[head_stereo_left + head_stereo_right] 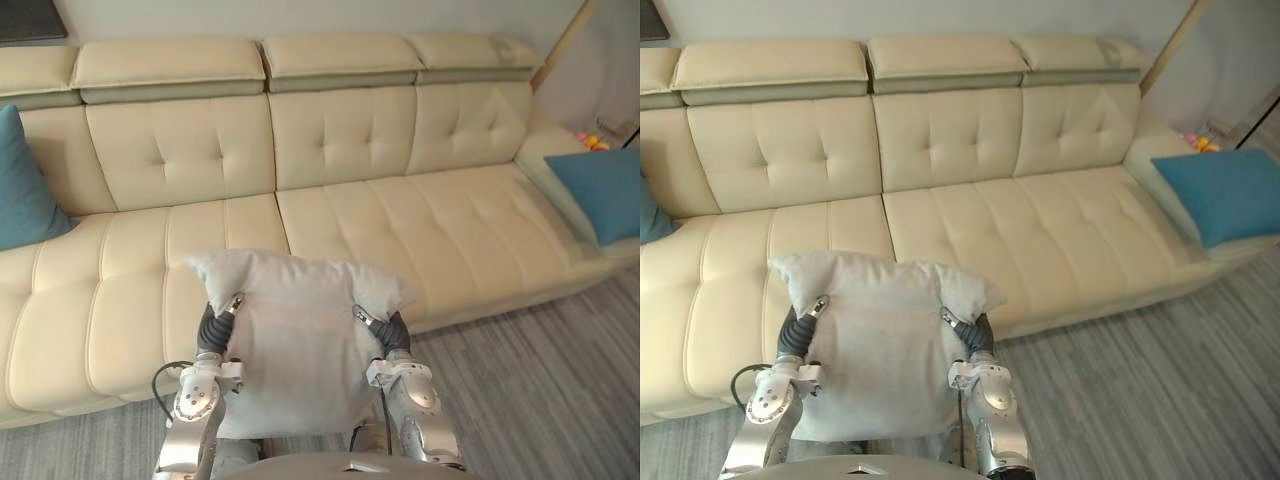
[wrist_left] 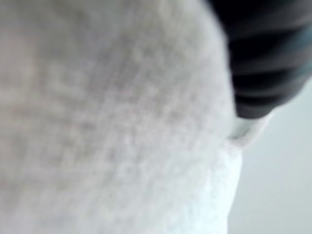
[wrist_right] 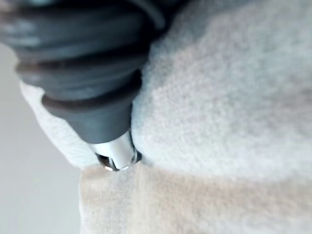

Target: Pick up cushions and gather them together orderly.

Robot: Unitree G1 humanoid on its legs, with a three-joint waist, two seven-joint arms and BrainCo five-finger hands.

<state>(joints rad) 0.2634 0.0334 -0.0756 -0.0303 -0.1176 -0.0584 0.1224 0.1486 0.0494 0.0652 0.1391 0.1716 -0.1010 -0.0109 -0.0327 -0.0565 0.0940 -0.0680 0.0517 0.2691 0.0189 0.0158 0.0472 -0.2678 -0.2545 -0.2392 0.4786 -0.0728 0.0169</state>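
Note:
A light grey cushion [image 1: 295, 340] hangs upright between my two hands, just in front of the cream sofa [image 1: 400, 220] and over its front edge. My left hand [image 1: 213, 325] presses against the cushion's left side and my right hand [image 1: 390, 332] against its right side. Close up, the grey cushion [image 2: 107, 122] lies against my left hand's dark cover [image 2: 268, 58], and the cushion [image 3: 224, 97] bulges beside my right hand [image 3: 92, 73]. One teal cushion [image 1: 20, 185] leans at the sofa's far left. Another teal cushion [image 1: 600, 190] lies on the sofa's far right end.
The sofa's long seat runs across the whole view, with tufted backrests behind. Grey plank floor [image 1: 540, 390] lies in front at the right. A wooden pole [image 1: 565, 45] leans at the back right, with small coloured balls [image 1: 592, 142] below it.

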